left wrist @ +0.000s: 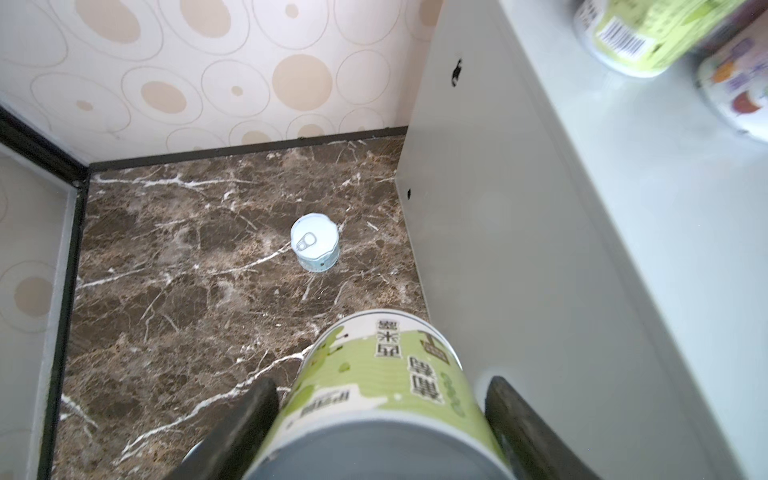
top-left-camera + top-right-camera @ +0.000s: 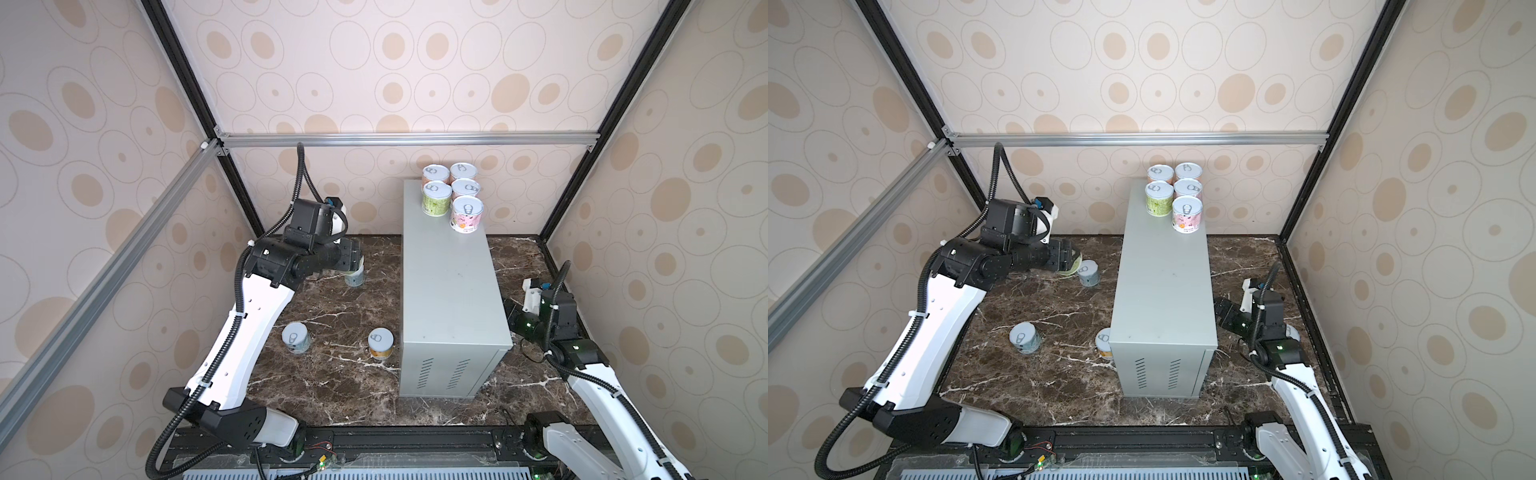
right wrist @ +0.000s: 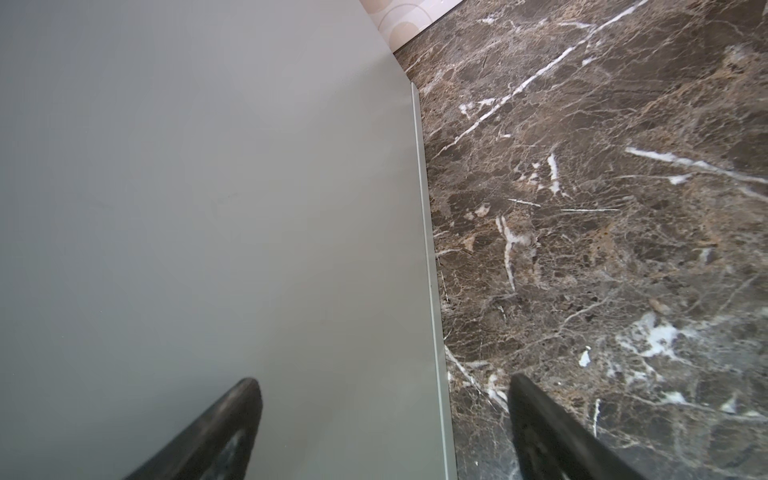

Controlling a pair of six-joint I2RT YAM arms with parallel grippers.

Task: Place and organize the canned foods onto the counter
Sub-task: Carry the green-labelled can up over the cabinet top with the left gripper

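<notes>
The left fingers are clamping a green can over the marble surface, beside the grey worktop carrying five cans. The right fingers are hanging apart, empty. Swinging in low, the can risks clipping the worktop's edge and slipping.

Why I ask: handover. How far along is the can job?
Done: five cans grouped at the counter's far end. In hand: left gripper grips a green can. Left: at least far blue can, near blue can and orange can on the marble; right gripper open, empty.
</notes>
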